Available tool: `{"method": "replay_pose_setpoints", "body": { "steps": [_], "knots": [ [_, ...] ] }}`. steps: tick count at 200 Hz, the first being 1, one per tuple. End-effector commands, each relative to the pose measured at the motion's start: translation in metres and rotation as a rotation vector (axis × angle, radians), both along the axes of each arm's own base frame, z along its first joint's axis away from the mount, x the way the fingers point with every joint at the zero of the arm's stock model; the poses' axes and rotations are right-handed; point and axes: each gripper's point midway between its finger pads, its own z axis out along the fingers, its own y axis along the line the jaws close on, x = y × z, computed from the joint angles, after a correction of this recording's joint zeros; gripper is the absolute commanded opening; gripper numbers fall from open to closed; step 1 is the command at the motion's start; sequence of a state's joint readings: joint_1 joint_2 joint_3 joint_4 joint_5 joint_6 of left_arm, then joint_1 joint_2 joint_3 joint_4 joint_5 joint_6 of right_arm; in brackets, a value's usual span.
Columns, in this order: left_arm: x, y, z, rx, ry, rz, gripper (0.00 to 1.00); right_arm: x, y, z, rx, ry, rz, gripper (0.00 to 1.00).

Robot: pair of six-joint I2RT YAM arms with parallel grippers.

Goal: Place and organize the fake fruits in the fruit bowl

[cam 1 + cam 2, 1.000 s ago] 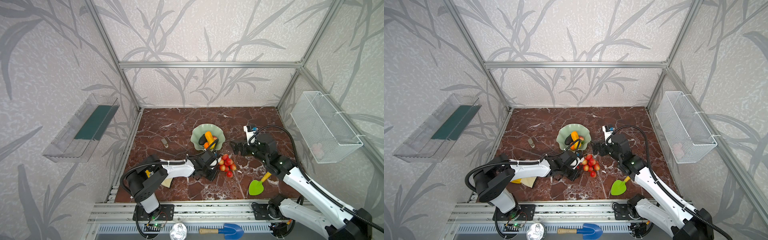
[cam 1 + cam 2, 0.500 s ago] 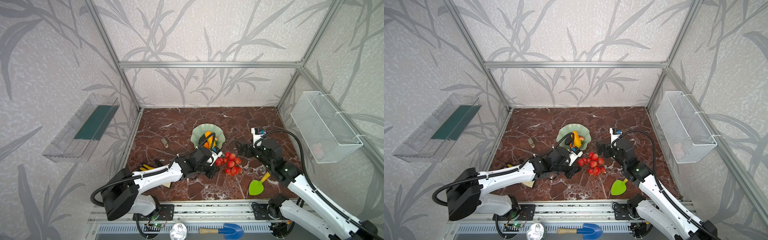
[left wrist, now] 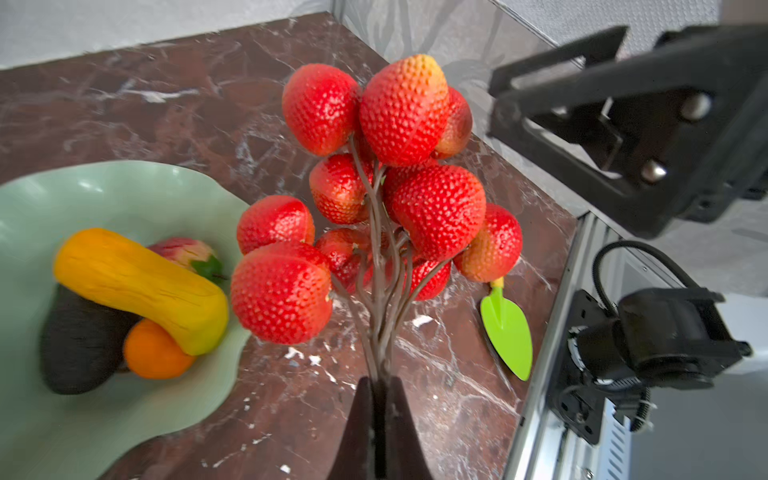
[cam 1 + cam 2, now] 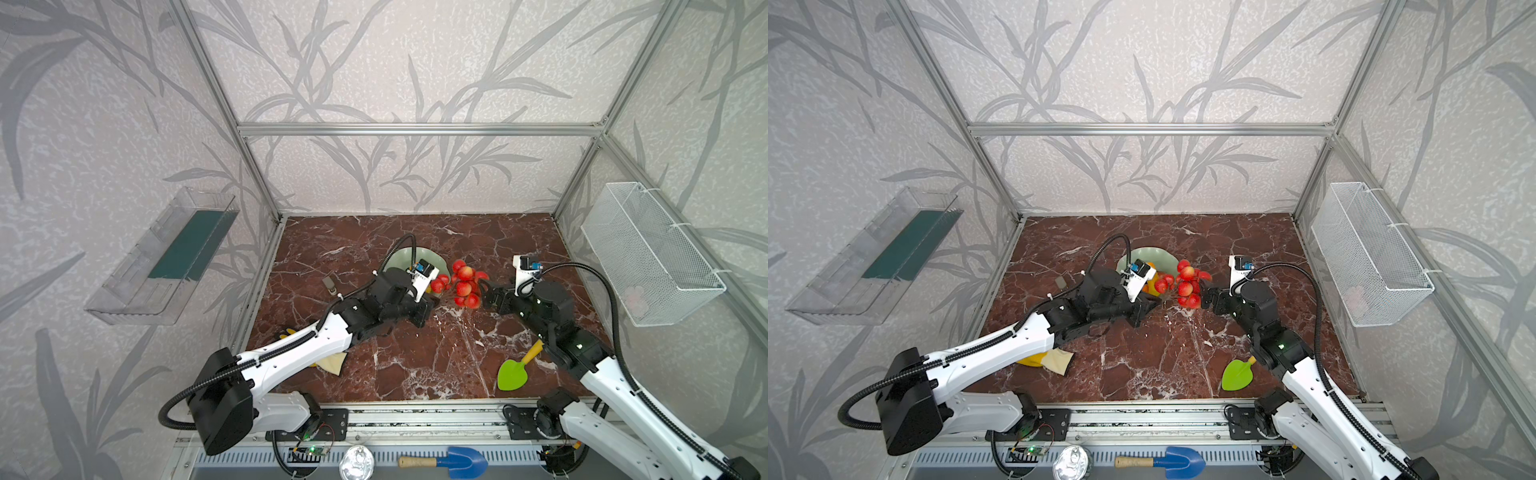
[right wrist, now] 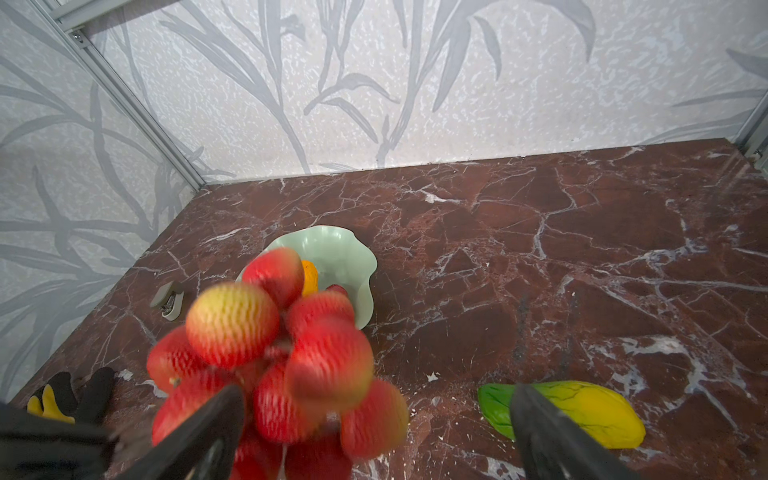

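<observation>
- Top views, far left: a clear plastic tray [image 4: 162, 257] with a dark green floor hangs on the left wall, well apart from the table.
- On the dark red marble table [image 4: 374, 237], a yellow and cream work glove [image 4: 1054, 359] lies partly under the left arm. A small grey clip [image 4: 329, 283] lies left of the bowl.
- On the front rail below the table edge lie a silver can [image 4: 357, 467] and a blue trowel with a wooden handle [image 4: 457, 462].
- The pale mint-green fruit bowl with a wavy rim [image 3: 124, 187] sits mid-table. In both top views the left arm's cable and white wrist camera cover much of it. The blue tag on that camera is too small to read.
- Left wrist view: inside the bowl, a yellow-orange oblong fruit [image 3: 137, 286] lies across a dark avocado [image 3: 79, 345] and a round orange [image 3: 153, 353]. A red fruit with green leaves [image 3: 183, 251] sits behind it.
- The left pincer [image 3: 380, 399] is clamped on the brown stems of the cluster of red berries [image 3: 415, 199]. The cluster stands just beside the bowl's right rim, not in it.
- The right pincer [image 4: 484, 295] has its jaws spread wide, close to the cluster's right side, gripping nothing. Whether a finger touches a berry I cannot tell.
- Right wrist view: a green-and-yellow oblong fruit [image 5: 582, 411] lies on the table outside the bowl, partly behind one finger.
- A flat bright-green leaf-shaped scoop with a yellow handle [image 4: 513, 374] lies by the right arm.
- A white wire-mesh basket [image 4: 648, 253] hangs on the right wall.
</observation>
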State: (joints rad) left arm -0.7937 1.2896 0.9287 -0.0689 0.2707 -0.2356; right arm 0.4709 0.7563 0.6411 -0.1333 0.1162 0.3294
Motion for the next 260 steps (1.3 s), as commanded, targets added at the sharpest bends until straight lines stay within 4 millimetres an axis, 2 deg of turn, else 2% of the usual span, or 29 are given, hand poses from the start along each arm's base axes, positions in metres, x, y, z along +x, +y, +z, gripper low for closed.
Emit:
{"method": "replay_pose_setpoints", "body": {
  "steps": [1,28,56,78,111,134,143,166,177,182,204,233,245,260],
  "knots": [
    [0.03,0.015,0.032,-0.058,-0.101,0.065,0.0,-0.002,-0.007,0.002,-0.003,-0.015,-0.022,0.99],
    [0.059,0.031,0.025,-0.048,-0.121,0.126,0.0,-0.002,-0.007,-0.001,-0.006,-0.008,-0.021,0.99],
    [0.092,0.045,-0.005,-0.032,-0.117,0.223,0.0,0.0,-0.007,-0.001,-0.004,-0.007,-0.021,0.99],
    [0.11,0.046,-0.033,-0.041,-0.062,0.254,0.0,0.002,-0.004,-0.002,-0.007,0.0,-0.011,0.99],
    [0.114,0.047,-0.081,0.01,0.031,0.279,0.0,0.004,-0.004,-0.004,-0.024,0.009,-0.011,0.99],
    [0.111,0.058,-0.103,0.051,0.066,0.318,0.0,0.005,-0.004,-0.007,-0.027,0.013,-0.013,0.99],
    [0.11,0.062,-0.104,0.057,0.069,0.332,0.1,0.006,-0.004,-0.007,-0.027,0.014,-0.013,0.99],
    [0.105,0.072,-0.095,0.045,0.049,0.362,0.53,0.01,-0.002,-0.007,-0.027,0.016,-0.01,0.99],
    [0.102,0.078,-0.083,0.034,0.022,0.382,0.88,0.013,-0.001,-0.008,-0.033,0.018,-0.008,0.99],
    [0.101,0.082,-0.076,0.029,0.004,0.397,0.98,0.014,0.0,-0.009,-0.038,0.018,-0.007,0.99],
    [0.095,0.106,-0.032,0.003,-0.126,0.476,0.99,0.019,-0.001,-0.012,-0.08,0.018,-0.009,0.99],
    [0.073,0.171,0.03,0.006,-0.395,0.686,0.99,0.028,-0.018,-0.019,-0.171,-0.006,-0.077,0.99],
    [0.059,0.203,0.037,0.047,-0.498,0.778,0.99,0.032,-0.029,-0.027,-0.212,-0.017,-0.117,0.99],
    [0.044,0.25,0.027,0.118,-0.566,0.958,0.99,0.037,-0.042,-0.04,-0.278,-0.036,-0.162,0.99]
  ]
}}
